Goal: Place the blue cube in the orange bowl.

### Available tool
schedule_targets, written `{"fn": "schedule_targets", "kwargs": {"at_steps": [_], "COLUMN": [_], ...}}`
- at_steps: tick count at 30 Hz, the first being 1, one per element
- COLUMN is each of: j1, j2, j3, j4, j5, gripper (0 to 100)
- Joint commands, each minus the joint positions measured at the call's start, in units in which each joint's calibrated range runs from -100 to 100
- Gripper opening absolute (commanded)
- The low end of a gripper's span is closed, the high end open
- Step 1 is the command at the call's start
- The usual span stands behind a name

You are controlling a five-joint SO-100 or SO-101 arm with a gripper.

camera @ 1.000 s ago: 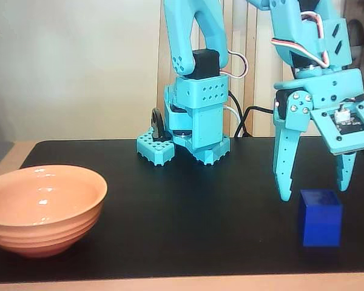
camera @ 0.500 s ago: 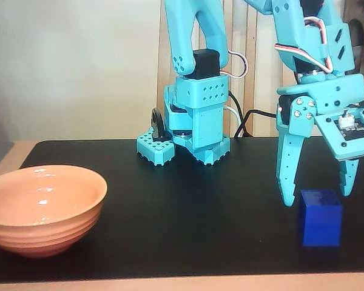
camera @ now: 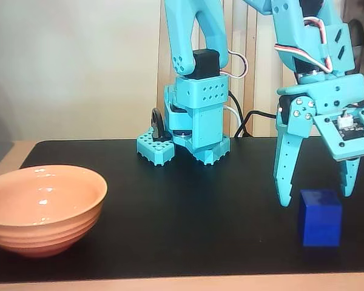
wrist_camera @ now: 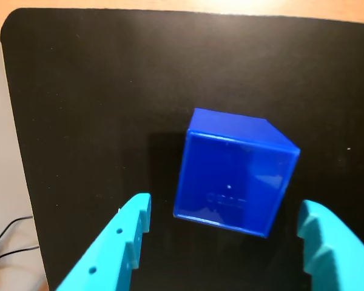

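Blue cube [camera: 320, 217] on black surface [camera: 188, 218], far right of orange bowl [camera: 42, 208]. Tool [camera: 315, 195] open just above cube, fingers straddling. Should lower squarely, centre cube, then close on flat faces.

Deep-blue cube [camera: 320, 218], glossy. Glossy peach-orange bowl [camera: 42, 209], ridged rings low on the outside. Turquoise tool [camera: 316, 198] and arm base [camera: 197, 115]. Black tabletop [camera: 188, 218], pale wood edge.
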Motion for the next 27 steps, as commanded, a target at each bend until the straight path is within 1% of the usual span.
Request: {"fn": "schedule_targets", "kwargs": {"at_steps": [1, 20, 27], "j1": [1.4, 1.8, 3.5], "j2": [0.1, 3.4, 5.1], "j3": [-4.7, -4.2, -4.0], "j4": [-1.9, -2.0, -2.0], "j5": [-1.2, -1.2, -1.2], "gripper": [29, 29, 29]}}
